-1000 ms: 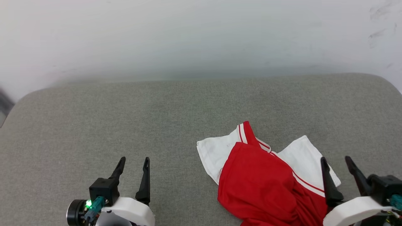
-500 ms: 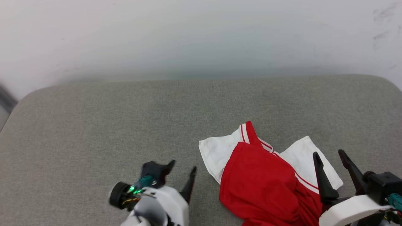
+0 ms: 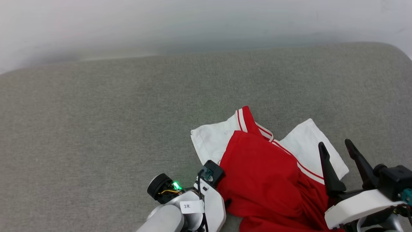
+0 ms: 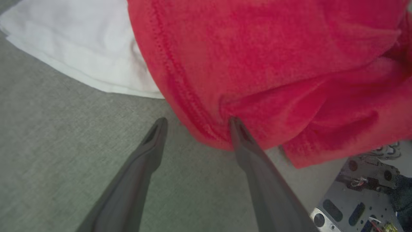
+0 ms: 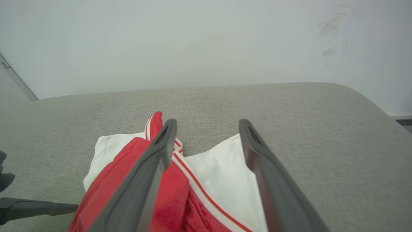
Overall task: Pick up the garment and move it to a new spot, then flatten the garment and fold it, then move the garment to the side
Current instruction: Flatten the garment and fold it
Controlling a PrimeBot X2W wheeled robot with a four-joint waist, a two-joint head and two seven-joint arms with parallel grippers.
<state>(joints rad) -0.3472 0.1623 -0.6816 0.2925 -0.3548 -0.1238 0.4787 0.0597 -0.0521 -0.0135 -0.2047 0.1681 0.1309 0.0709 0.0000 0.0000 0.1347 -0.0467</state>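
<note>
The left gripper [image 4: 197,121], fingers spread, has one tip at the hem of the red jersey shirt [image 3: 257,174]. The shirt lies crumpled on the grey fabric cushion [image 3: 96,129], right of middle, with its white sleeves and red-and-white striped trim at the far side. The right gripper [image 3: 335,144] hovers, spread wide, over its right edge.

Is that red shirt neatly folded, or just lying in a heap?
Crumpled, not folded: the garment lies bunched on the grey cushion, red body creased, white sleeves sticking out unevenly.
</note>
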